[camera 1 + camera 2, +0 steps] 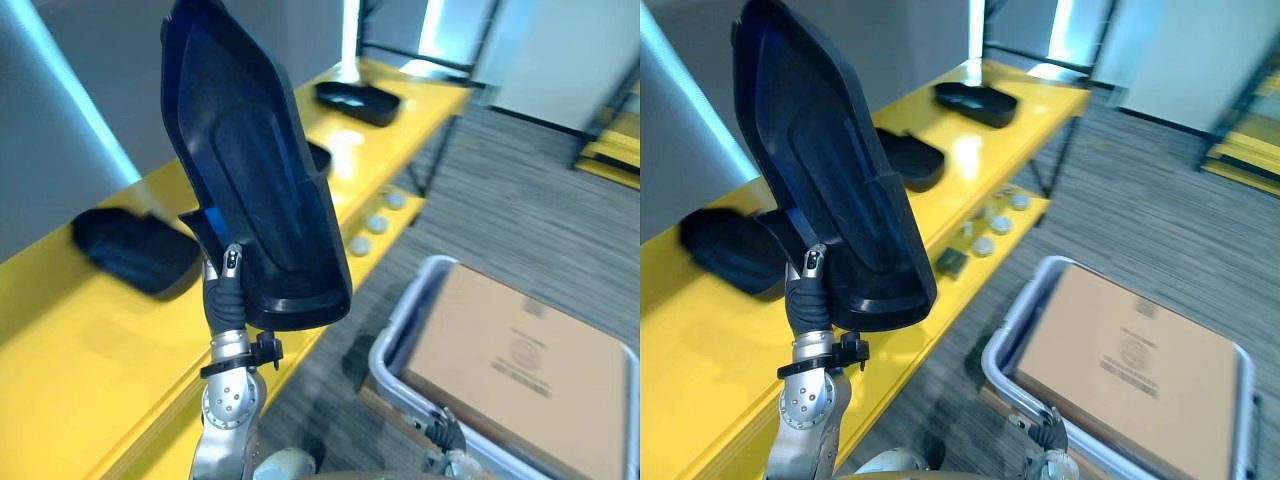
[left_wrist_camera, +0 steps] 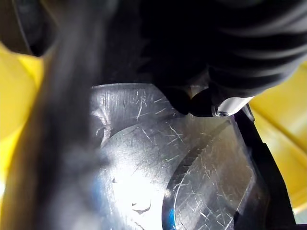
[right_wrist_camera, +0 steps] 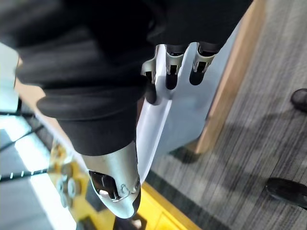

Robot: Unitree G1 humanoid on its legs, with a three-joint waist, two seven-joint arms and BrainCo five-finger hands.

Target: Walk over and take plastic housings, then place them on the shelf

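A large black plastic housing point(image 1: 255, 170) stands upright over the yellow shelf point(image 1: 70, 350), its hollow side facing me. My left hand point(image 1: 226, 290) grips its lower edge from below, fingers curled on it; in the left wrist view a finger point(image 2: 211, 103) presses the housing's scratched inner face point(image 2: 158, 163). Three more black housings lie on the shelf top: one at the near left point(image 1: 135, 250), one partly hidden behind the held housing point(image 1: 910, 158), one far along point(image 1: 357, 101). My right hand point(image 3: 175, 62) hangs low beside the grey bin, fingers relaxed and holding nothing.
A grey bin point(image 1: 400, 330) holding a cardboard box point(image 1: 520, 360) stands on the carpet at the lower right. Small round parts point(image 1: 375, 225) lie on the lower shelf level. A person's shoes point(image 3: 288, 191) show on the carpet in the right wrist view.
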